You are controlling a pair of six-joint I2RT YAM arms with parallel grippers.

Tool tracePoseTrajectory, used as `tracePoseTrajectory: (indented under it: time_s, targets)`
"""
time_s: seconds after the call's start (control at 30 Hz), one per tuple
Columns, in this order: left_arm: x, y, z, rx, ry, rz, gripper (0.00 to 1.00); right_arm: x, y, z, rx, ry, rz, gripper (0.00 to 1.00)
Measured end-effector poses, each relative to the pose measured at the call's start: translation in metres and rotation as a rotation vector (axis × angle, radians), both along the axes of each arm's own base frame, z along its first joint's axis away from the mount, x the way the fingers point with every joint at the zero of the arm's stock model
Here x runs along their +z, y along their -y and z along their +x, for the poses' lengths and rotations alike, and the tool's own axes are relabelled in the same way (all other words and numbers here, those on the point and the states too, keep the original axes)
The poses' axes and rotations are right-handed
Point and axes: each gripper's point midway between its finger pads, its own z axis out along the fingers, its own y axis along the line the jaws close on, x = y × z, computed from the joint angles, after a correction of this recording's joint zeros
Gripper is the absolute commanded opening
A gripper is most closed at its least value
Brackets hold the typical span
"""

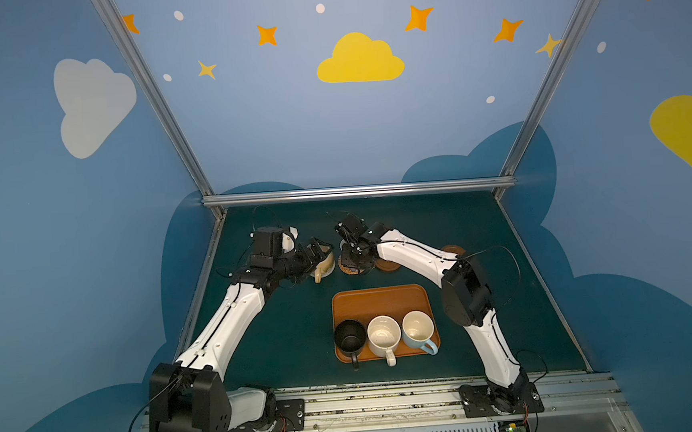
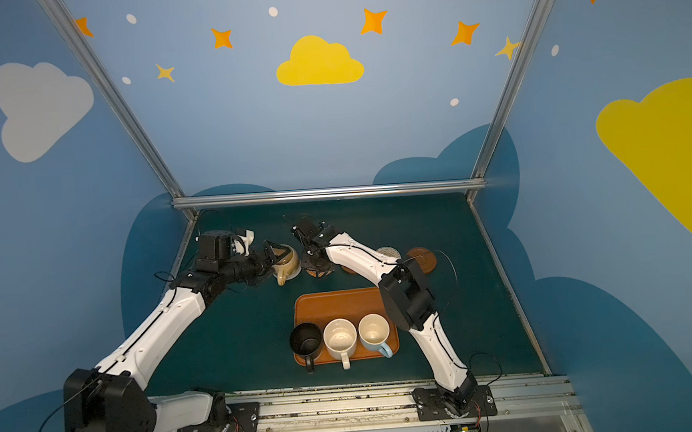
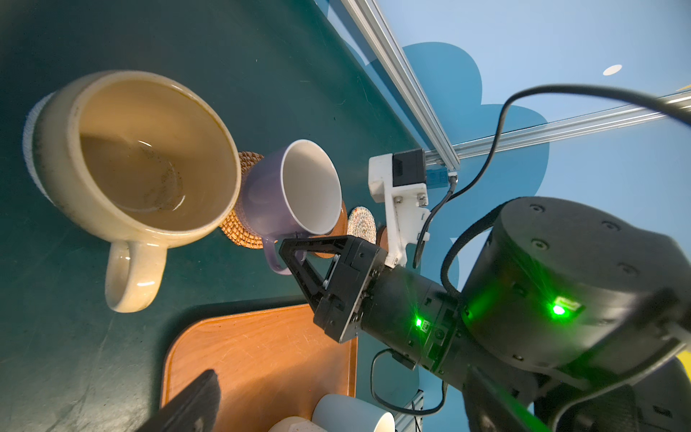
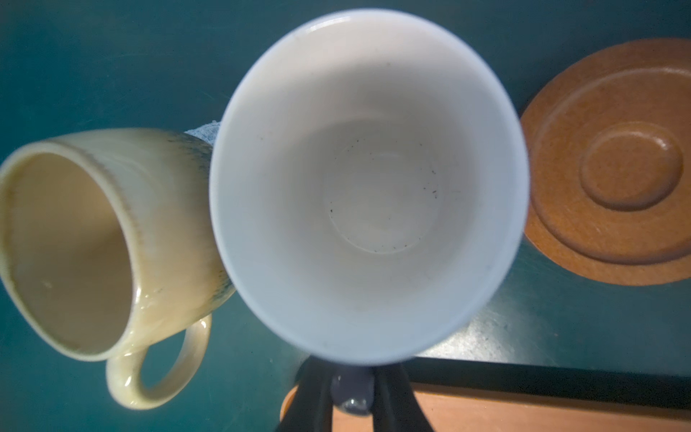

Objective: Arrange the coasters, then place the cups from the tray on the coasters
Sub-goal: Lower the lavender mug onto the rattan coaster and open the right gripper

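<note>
**Lavender cup gripped over the rattan coaster, three cups on the tray**

Just beyond the far edge of the tray (image 1: 379,302), the right tool (image 4: 351,389) is clenched on the handle of the lavender cup (image 3: 269,194). That cup is upright over the rattan coaster (image 3: 239,233); I can't tell whether it rests on it.

Off the tray's far left corner, the yellow cup (image 1: 326,264) stands on the grey coaster (image 3: 31,123). Its handle is turned toward the tray and its side is very close to the lavender cup. The left tool (image 1: 319,251) is well above the yellow cup with its jaws spread wide, released, gripping nothing that I can see.

Beyond the tray's far right corner, a wooden coaster (image 4: 632,168) lies on the green counter (image 1: 286,334), just beside the lavender cup. Farther out from that corner lie the beige coaster (image 2: 388,252) and the second wooden coaster (image 2: 422,257), both partly behind the right arm.

Along the tray's near edge, the black cup (image 1: 349,337), cream cup (image 1: 384,335) and blue cup (image 1: 418,328) stand upright in a row. Their handles point out over that edge.
</note>
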Motion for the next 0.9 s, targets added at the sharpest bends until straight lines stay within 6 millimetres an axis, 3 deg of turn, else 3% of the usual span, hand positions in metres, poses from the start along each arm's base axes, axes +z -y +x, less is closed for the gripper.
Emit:
tracePoseTrajectory:
  time_s: [0.13,0.33,0.47,0.53,0.8,0.9]
  targets:
    - [0.001,0.000,0.000,0.000,0.004,-0.001,1.00,-0.001,0.001,-0.002,-0.010,-0.015,0.003,0.02]
    - [0.006,-0.001,-0.001,0.003,0.019,0.000,1.00,-0.002,-0.001,-0.006,-0.008,-0.044,0.019,0.25]
    - [0.007,-0.002,-0.001,0.007,0.026,0.006,1.00,-0.004,0.002,-0.010,-0.006,-0.062,0.005,0.57]
    - [0.009,-0.003,-0.002,0.009,0.034,0.008,1.00,-0.005,0.003,-0.013,-0.008,-0.075,0.004,0.64]
    - [0.011,-0.004,-0.007,0.004,0.038,0.017,1.00,-0.004,0.004,-0.016,0.011,-0.070,-0.017,0.81]
    - [0.007,-0.003,-0.013,-0.010,0.021,0.034,1.00,0.005,0.008,-0.020,0.027,-0.048,-0.040,0.84]
